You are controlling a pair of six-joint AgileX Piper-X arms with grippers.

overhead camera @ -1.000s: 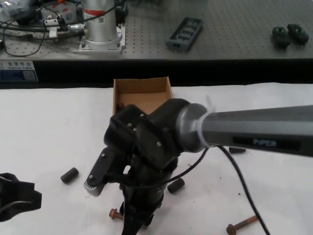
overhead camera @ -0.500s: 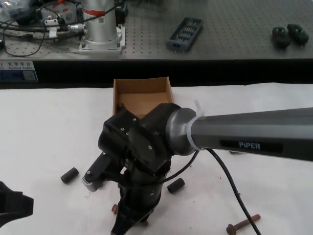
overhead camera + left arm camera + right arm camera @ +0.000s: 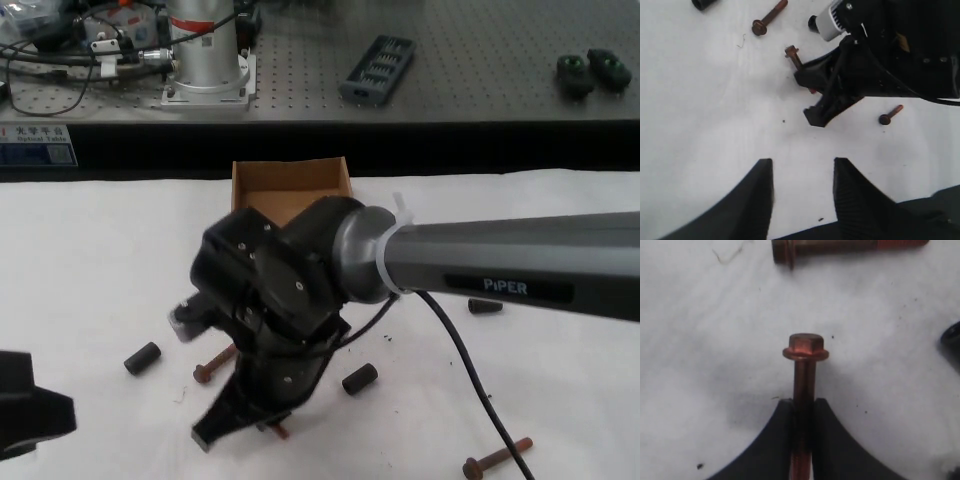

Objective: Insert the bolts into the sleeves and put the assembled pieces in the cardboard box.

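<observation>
Right gripper clamped on bolt shank (head sticking out); left gripper fingers spread apart over white bench.

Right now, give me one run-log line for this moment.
right pincer: shut on bolt | left pincer: open, empty | sleeves: loose on bench

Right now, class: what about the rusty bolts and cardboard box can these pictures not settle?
Brown cardboard box: contents, high view, right arm's wrist covers its near part.
Rusty hex-head bolt: threaded end, right wrist view, hidden within the right gripper.
Second rusty bolt: cut by that view's edge.
</observation>
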